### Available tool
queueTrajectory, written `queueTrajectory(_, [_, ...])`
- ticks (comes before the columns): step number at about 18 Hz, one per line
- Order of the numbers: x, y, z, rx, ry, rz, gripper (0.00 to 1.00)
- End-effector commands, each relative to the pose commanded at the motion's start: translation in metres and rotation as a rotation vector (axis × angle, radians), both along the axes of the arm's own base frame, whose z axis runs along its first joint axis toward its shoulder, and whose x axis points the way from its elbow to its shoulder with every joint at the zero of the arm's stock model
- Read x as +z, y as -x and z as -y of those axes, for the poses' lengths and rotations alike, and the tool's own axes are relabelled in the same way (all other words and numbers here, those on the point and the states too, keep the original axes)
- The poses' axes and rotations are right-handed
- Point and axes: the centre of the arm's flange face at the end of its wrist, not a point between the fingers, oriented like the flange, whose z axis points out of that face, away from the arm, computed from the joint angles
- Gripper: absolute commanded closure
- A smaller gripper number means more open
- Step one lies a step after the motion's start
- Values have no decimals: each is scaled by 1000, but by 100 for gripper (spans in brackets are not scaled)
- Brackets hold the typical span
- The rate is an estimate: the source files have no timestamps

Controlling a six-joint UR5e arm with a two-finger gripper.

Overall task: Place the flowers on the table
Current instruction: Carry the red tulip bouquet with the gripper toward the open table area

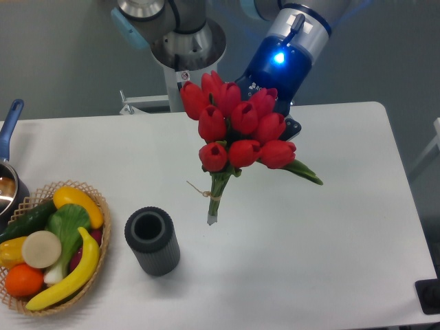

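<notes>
Red tulips, the flowers [237, 130], hang stems-down well above the table [330, 227], right of the dark cylinder vase [152, 240]; gripper [285, 120] behind the blooms, apparently clenched on them, fingers hidden.

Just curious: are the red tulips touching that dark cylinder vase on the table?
Apart. The camera view shows bare white table between the tulips, stem ends included, and the dark vase.

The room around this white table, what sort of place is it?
Probably a robot lab or test bench, not a home. A robot arm holds red tulips above a bare white table, and a basket of toy-like fruit and vegetables sits at the table's front left.
</notes>
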Motion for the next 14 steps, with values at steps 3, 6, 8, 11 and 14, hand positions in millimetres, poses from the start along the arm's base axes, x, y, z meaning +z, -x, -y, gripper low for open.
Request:
queueTrajectory(3, [-3, -5, 5, 18, 36, -34, 59])
queueTrajectory(6, [-5, -5, 8, 26, 41, -33, 59])
queueTrajectory(8, [-3, -3, 14, 43, 48, -37, 59])
queueTrajectory(11, [3, -1, 26, 96, 91, -72, 59])
queueTrajectory(14, [7, -3, 30, 134, 134, -104, 59])
